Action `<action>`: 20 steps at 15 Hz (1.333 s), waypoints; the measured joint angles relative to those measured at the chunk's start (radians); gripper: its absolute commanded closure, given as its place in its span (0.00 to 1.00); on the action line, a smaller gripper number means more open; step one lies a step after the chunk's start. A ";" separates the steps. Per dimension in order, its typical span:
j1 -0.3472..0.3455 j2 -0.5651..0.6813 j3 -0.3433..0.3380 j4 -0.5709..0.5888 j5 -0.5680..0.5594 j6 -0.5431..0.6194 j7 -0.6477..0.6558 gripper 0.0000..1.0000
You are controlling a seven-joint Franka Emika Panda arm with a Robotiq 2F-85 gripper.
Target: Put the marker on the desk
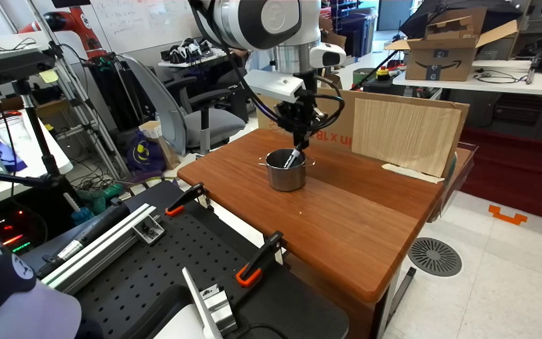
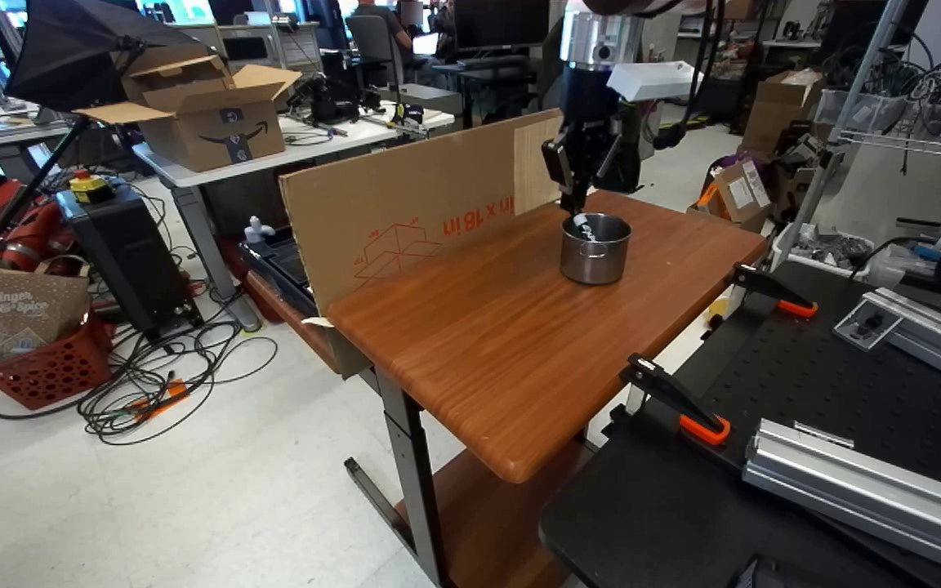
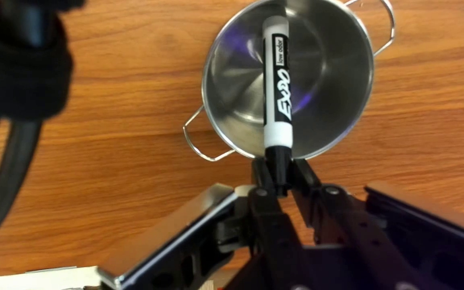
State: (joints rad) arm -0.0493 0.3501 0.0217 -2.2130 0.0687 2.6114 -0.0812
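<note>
The marker has a white body with a black label and a black cap. It shows in the wrist view [image 3: 276,88] and in both exterior views [image 1: 292,158] [image 2: 585,227]. My gripper [image 3: 279,173] is shut on the marker's black cap, with one finger on each side. In both exterior views the gripper [image 1: 301,140] [image 2: 575,198] points down at the rim of the metal pot [image 1: 287,181] [image 2: 593,265]. The marker tilts, its white end reaching into the pot's mouth. Whether it touches the pot I cannot tell. The pot stands on the reddish-brown desk [image 1: 346,226] [image 2: 470,327].
The pot has thin wire handles on two sides [image 3: 189,137]. A cardboard panel [image 2: 405,204] with a plywood sheet [image 1: 405,134] stands along the desk's edge. Black and orange clamps [image 1: 264,259] [image 2: 675,396] sit on the black perforated bench [image 1: 181,254] beside the desk.
</note>
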 measured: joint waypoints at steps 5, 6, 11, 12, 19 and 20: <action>0.000 0.002 0.000 0.020 0.000 -0.036 0.000 0.95; 0.000 0.001 0.000 0.027 0.000 -0.042 0.000 0.95; 0.005 -0.021 -0.002 0.079 -0.005 -0.076 0.010 0.95; 0.007 -0.030 -0.002 0.091 -0.005 -0.082 0.013 0.95; 0.061 -0.063 0.000 0.151 -0.040 -0.113 0.050 0.95; 0.073 -0.063 0.001 0.156 -0.051 -0.113 0.058 0.95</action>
State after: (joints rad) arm 0.0235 0.2871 0.0223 -2.0573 0.0182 2.4986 -0.0233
